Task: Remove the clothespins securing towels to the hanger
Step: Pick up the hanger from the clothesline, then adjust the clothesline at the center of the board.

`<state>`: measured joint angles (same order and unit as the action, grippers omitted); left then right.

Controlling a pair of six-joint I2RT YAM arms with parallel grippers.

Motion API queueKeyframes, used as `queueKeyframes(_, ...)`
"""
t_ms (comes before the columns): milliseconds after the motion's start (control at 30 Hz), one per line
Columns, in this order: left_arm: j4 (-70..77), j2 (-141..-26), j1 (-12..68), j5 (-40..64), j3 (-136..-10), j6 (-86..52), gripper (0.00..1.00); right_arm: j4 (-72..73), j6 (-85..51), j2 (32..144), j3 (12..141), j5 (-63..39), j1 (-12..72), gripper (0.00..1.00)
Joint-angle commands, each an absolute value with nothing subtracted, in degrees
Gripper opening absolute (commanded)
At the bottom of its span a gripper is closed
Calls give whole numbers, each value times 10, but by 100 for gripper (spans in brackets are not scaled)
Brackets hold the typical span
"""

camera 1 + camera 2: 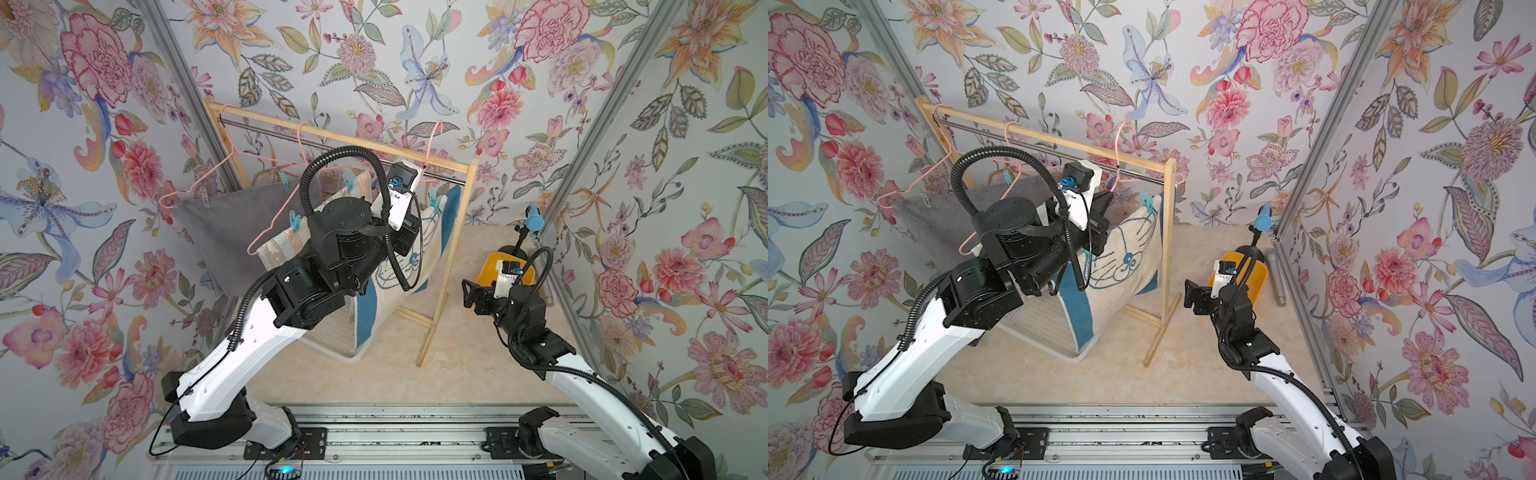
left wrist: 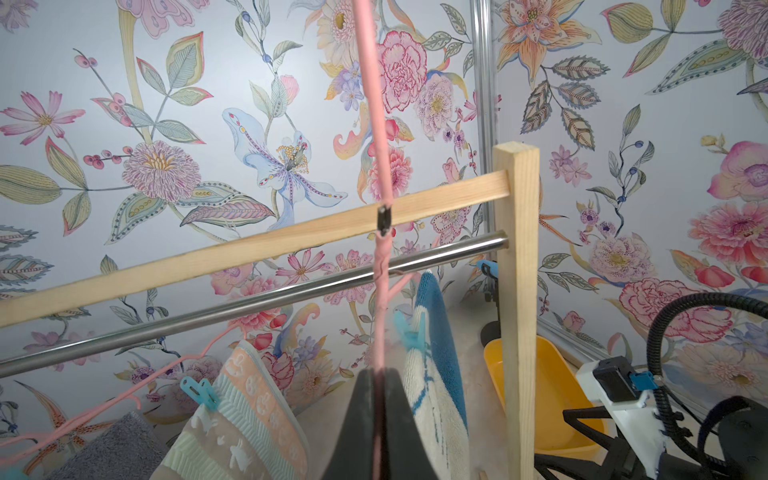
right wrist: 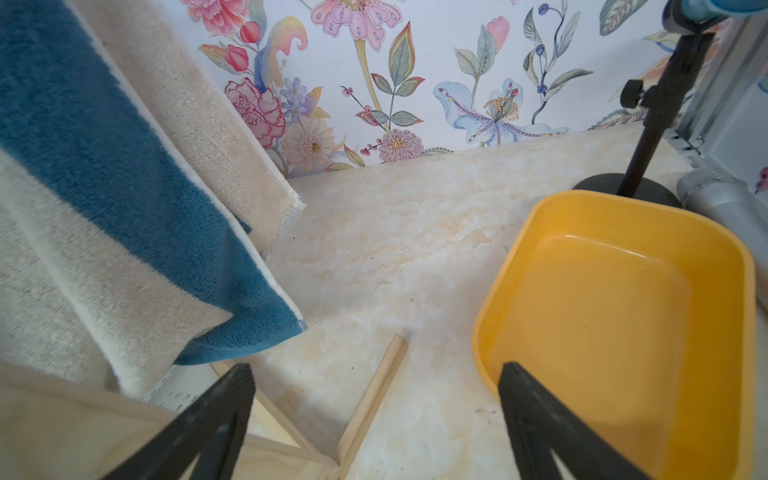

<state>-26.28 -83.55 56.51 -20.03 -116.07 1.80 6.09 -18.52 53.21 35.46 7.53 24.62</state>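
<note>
At the rack's (image 2: 515,291) left end hangs the grey towel (image 1: 232,224), a teal clothespin (image 1: 284,179) on its top edge. Mid-rack, the striped towel (image 2: 249,399) carries 2 clothespins. At the right end the blue-white towel (image 1: 1129,245) is pinned by 1 more, and there the left claw (image 2: 377,374) is clenched on that towel's pink hanger (image 2: 376,166) below the rail. Right of the rack, the right claw (image 3: 375,368) is released over the desk (image 3: 395,232), beside a yellow tub (image 3: 615,299).
</note>
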Motion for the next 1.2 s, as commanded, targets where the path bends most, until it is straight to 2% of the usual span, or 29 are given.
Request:
queueKeyframes(0,-263,-817,553,-204,-1195,34,0,90,-163,484,330,81,266,96)
queueKeyframes(267,-289,-815,537,-212,-1217,37,0,131,-124,381,233,58,336,96)
queueKeyframes(433,-297,-816,528,-206,-1221,31,0,221,-120,382,174,101,427,97)
queueKeyframes(533,-300,-816,526,-208,-1222,28,0,290,-137,432,161,157,462,99)
queueKeyframes(767,-307,-805,525,-205,-1214,19,0,449,-271,567,156,261,462,100)
queueKeyframes(1167,-285,-766,522,-208,-1161,29,0,551,-354,751,223,219,407,100)
